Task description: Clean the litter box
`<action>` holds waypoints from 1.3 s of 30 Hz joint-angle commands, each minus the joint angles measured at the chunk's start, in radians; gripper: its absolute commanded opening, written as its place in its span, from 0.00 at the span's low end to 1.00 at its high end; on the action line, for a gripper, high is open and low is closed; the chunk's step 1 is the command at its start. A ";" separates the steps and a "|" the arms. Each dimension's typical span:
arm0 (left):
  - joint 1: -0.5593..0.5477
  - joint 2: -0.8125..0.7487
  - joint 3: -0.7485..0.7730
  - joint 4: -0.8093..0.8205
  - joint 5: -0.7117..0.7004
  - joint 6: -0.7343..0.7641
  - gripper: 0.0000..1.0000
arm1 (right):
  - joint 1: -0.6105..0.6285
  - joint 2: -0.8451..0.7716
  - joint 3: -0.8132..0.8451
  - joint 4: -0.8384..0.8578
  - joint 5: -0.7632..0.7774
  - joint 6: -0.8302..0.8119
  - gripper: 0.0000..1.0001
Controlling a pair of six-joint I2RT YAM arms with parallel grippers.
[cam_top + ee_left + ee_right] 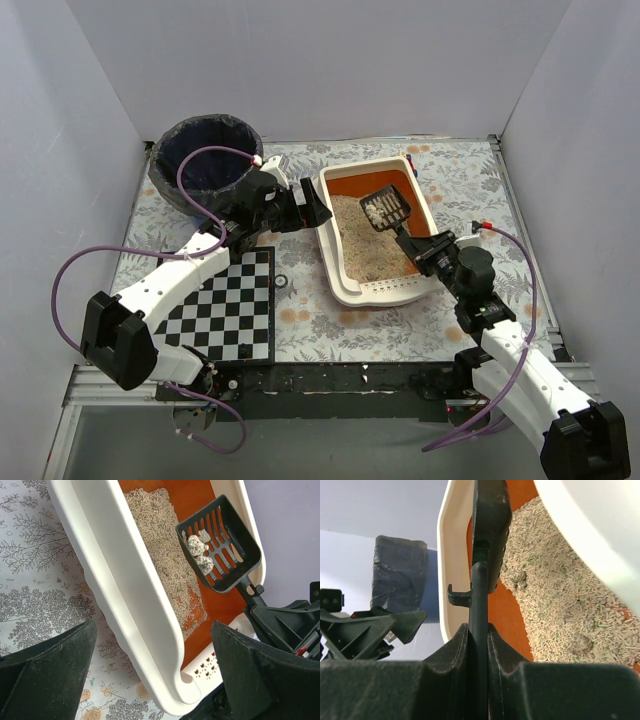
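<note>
The cream-white litter box (328,250) sits mid-table, with an orange floor, beige litter (362,240) and a slotted ledge (388,290) at its near end. My right gripper (420,246) is shut on the handle of a black slotted scoop (388,208), held above the litter with grey-white clumps (199,551) in it. In the right wrist view the handle (479,605) runs between my right gripper's (478,645) closed jaws. My left gripper (318,208) is wide open above and beside the box's left rim (145,605), with nothing between its fingers (50,675).
A round blue bin (205,160) lined with a dark bag stands at the back left, behind the left arm. A black-and-white checkerboard (225,305) lies at the near left. Grey walls enclose the flowered tabletop (470,190).
</note>
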 commanded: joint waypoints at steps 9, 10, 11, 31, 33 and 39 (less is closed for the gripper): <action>0.001 -0.052 -0.014 0.000 -0.013 -0.001 0.98 | -0.008 -0.031 0.004 0.114 -0.036 0.004 0.01; 0.001 -0.049 -0.011 0.000 -0.011 -0.001 0.98 | -0.008 -0.030 -0.004 0.127 -0.040 0.005 0.01; 0.001 -0.044 -0.006 -0.001 -0.005 -0.001 0.98 | -0.008 -0.038 0.006 0.091 -0.014 0.008 0.01; 0.001 -0.046 -0.011 0.010 0.001 -0.010 0.98 | -0.009 -0.021 -0.012 0.171 -0.088 0.005 0.01; 0.001 -0.044 -0.012 0.011 0.004 -0.010 0.98 | -0.009 -0.011 0.026 0.062 -0.046 0.022 0.01; 0.001 -0.055 -0.020 0.016 -0.005 -0.008 0.98 | -0.009 -0.027 0.003 0.093 -0.043 0.028 0.01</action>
